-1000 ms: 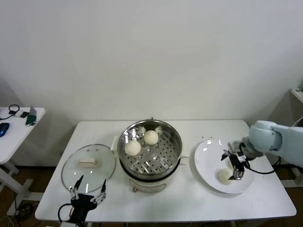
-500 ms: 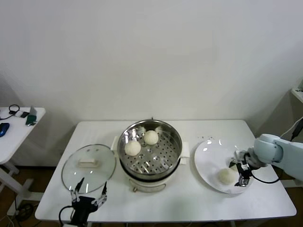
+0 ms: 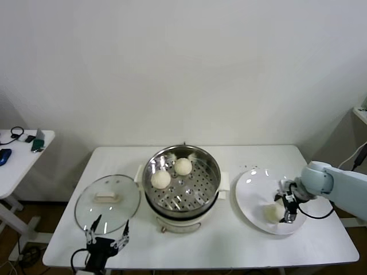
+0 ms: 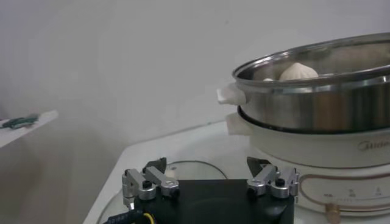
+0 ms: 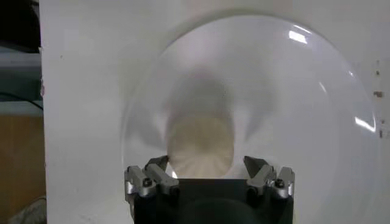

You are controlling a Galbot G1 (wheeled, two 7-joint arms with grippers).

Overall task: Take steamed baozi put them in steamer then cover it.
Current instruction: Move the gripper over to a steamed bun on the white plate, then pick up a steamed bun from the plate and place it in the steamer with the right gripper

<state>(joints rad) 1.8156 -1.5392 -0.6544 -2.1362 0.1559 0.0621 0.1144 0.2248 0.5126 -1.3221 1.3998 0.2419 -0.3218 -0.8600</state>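
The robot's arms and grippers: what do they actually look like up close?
The right arm has a smooth, rounded pale blue-grey shell with a thin black cable looping at the wrist. Each gripper, left and right, has a black body with two silver metal fingers tipped by dark pads and fastened with black screws.

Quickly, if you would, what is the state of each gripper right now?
Left gripper: open, holding nothing, near the round clear glass lid.
Right gripper: open, either side of the off-white dough bun on the flat white plate.

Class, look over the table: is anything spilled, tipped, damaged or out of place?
Nothing stands out. The steamer sits upright holding two baozi, the cover lies flat beside it, and one bun rests on the plate.
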